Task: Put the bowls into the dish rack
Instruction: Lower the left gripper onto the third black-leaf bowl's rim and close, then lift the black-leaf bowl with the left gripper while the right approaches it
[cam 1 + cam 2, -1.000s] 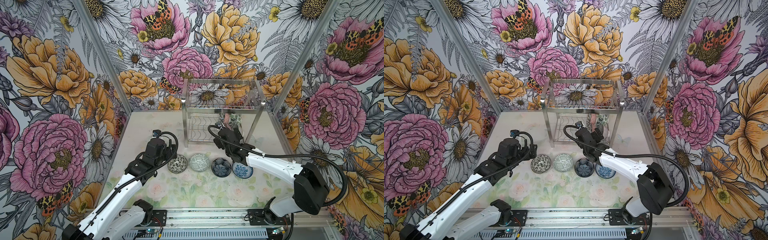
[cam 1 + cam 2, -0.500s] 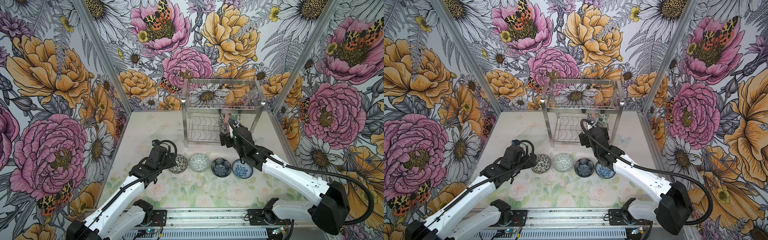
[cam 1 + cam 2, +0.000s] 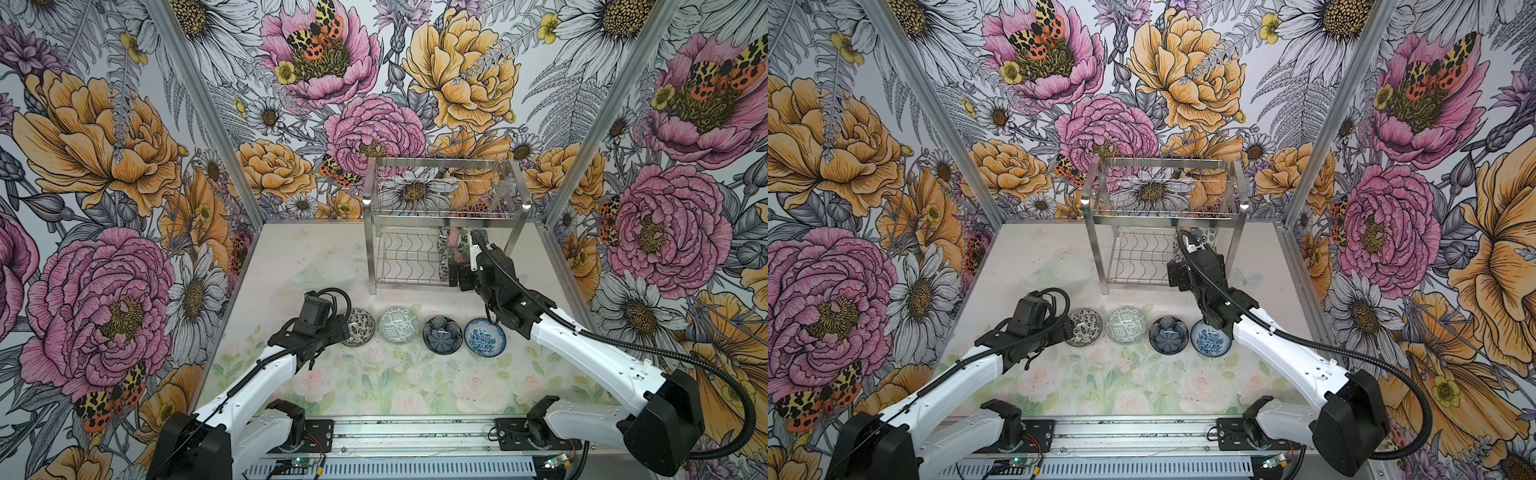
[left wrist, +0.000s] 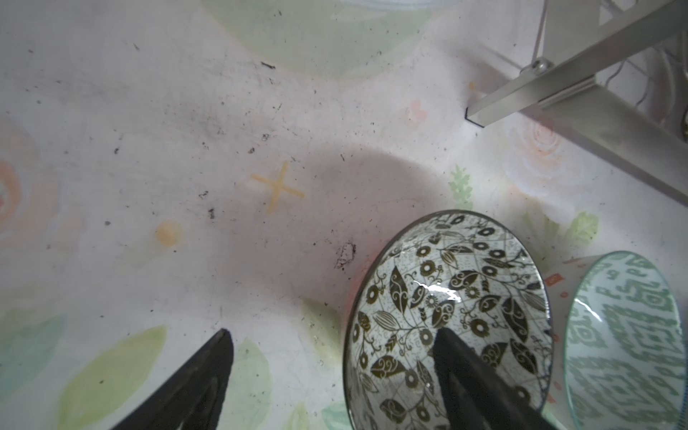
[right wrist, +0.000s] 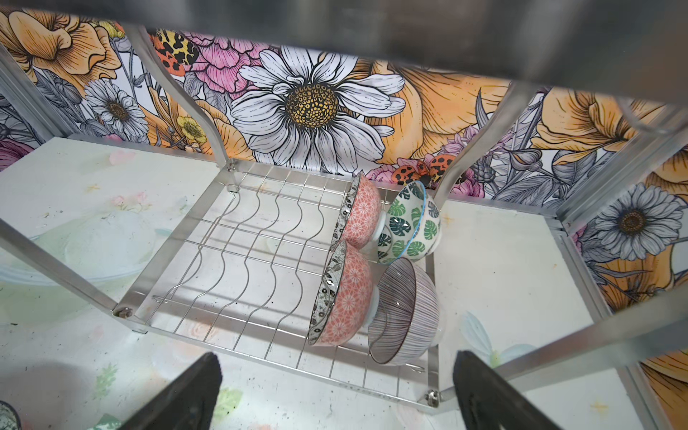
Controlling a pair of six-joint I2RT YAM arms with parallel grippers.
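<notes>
Four bowls stand in a row on the table: black-white floral (image 3: pixel 360 328), green geometric (image 3: pixel 398 325), dark blue (image 3: pixel 442 335) and blue floral (image 3: pixel 484 337). My left gripper (image 4: pixel 335 346) is open astride the black-white floral bowl's (image 4: pixel 446 298) rim, one finger inside, one over the table. The dish rack (image 3: pixel 444 216) stands at the back. Its lower shelf's right end holds two pink-red bowls (image 5: pixel 363 214) (image 5: pixel 348 294), a green-leaf bowl (image 5: pixel 409 223) and a striped bowl (image 5: pixel 405 312), all on edge. My right gripper (image 5: pixel 335 372) hangs open and empty just before that shelf.
A faint pale-green bowl shape (image 3: pixel 326 270) lies left of the rack. The rack's front left leg (image 4: pixel 521 100) stands close beyond the floral bowl. Flowered walls close in the left, back and right sides. The arms' base rail (image 3: pixel 415 434) runs along the front.
My left gripper has come down onto the black-white floral bowl's rim and its jaws have narrowed a little. My right gripper has drawn back out of the rack's lower shelf, empty.
</notes>
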